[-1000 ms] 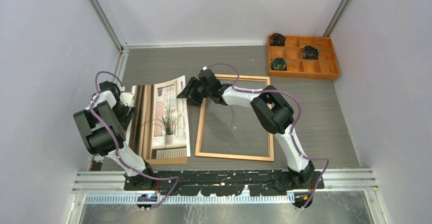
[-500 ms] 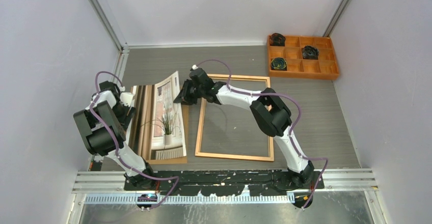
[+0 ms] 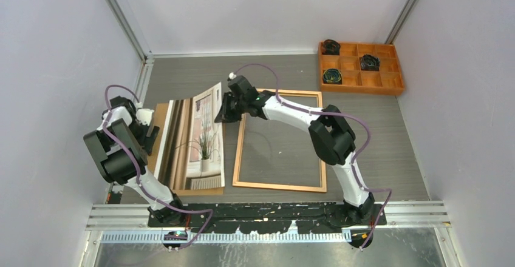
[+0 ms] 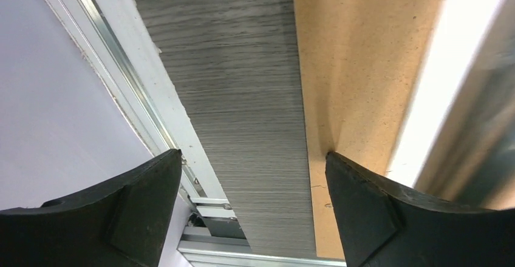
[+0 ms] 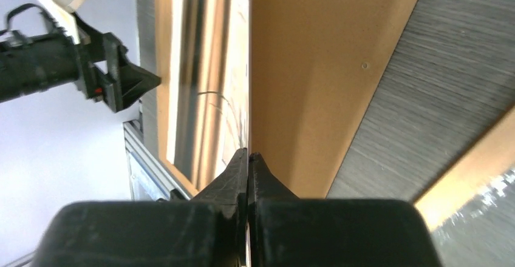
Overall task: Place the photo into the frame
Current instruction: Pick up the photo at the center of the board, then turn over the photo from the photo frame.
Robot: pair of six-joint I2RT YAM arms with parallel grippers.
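Observation:
The photo (image 3: 194,139), a potted plant at a window, rests on the brown backing board (image 3: 203,191) left of the frame (image 3: 238,152). My right gripper (image 3: 222,114) is shut on the photo's far right edge and holds that side raised. In the right wrist view the right gripper (image 5: 248,153) pinches the thin sheet edge-on, with the photo (image 5: 206,67) on the left and the backing board (image 5: 316,67) on the right. My left gripper (image 4: 252,158) is open and holds nothing, over the bare table by the backing board's (image 4: 358,67) left edge.
An orange compartment tray (image 3: 361,80) with dark coiled items stands at the back right. The frame lies flat in the middle. A metal rail (image 4: 152,97) and the enclosure wall run close along the left of the left gripper.
My right gripper has shut on the photo's right edge and lifted it. My left gripper has opened wider and stayed by the backing board's left edge.

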